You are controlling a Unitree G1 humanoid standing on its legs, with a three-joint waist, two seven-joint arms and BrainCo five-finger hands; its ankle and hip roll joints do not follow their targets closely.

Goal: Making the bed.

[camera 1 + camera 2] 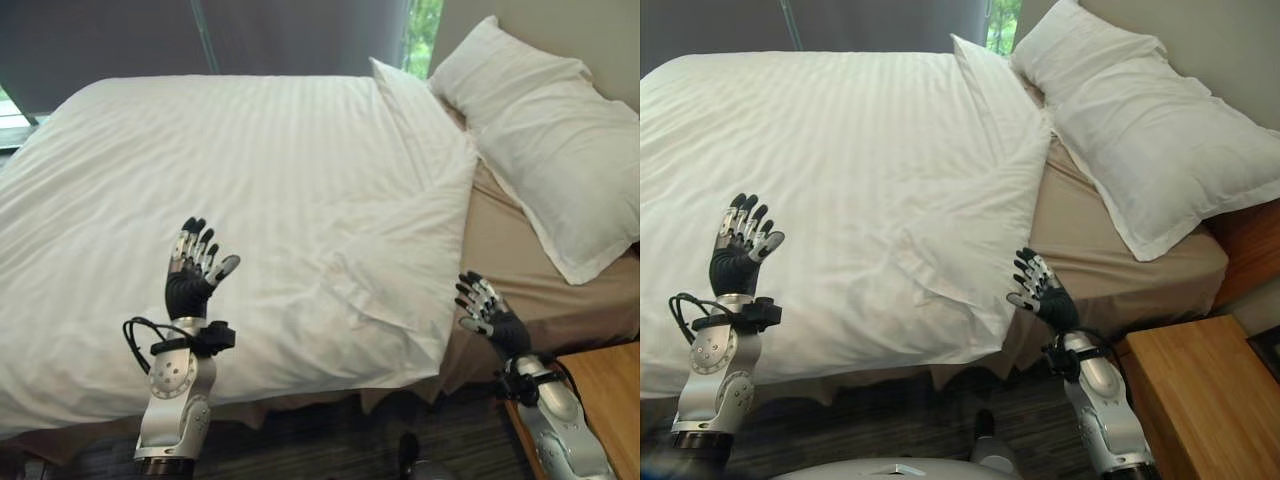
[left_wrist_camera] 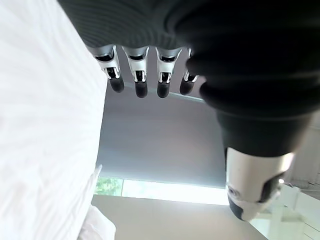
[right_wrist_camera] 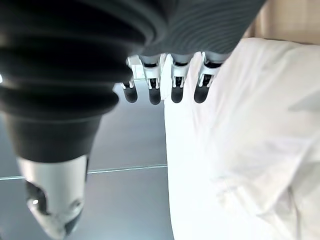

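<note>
the white striped duvet (image 1: 230,200) lies spread over the bed, its folded corner toward 3 o'clock, baring the tan fitted sheet (image 1: 530,270). a white rectangular pillow (image 1: 540,130) rests at 1 o'clock. left hand (image 1: 190,285) at 7 o'clock and right hand (image 1: 495,318) at 4 o'clock hover with fingers straight, holding nothing.

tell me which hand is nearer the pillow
Right. The right hand is raised open by the bed's near edge, below the pillow; the left hand, also open, is over the duvet, farther away.
</note>
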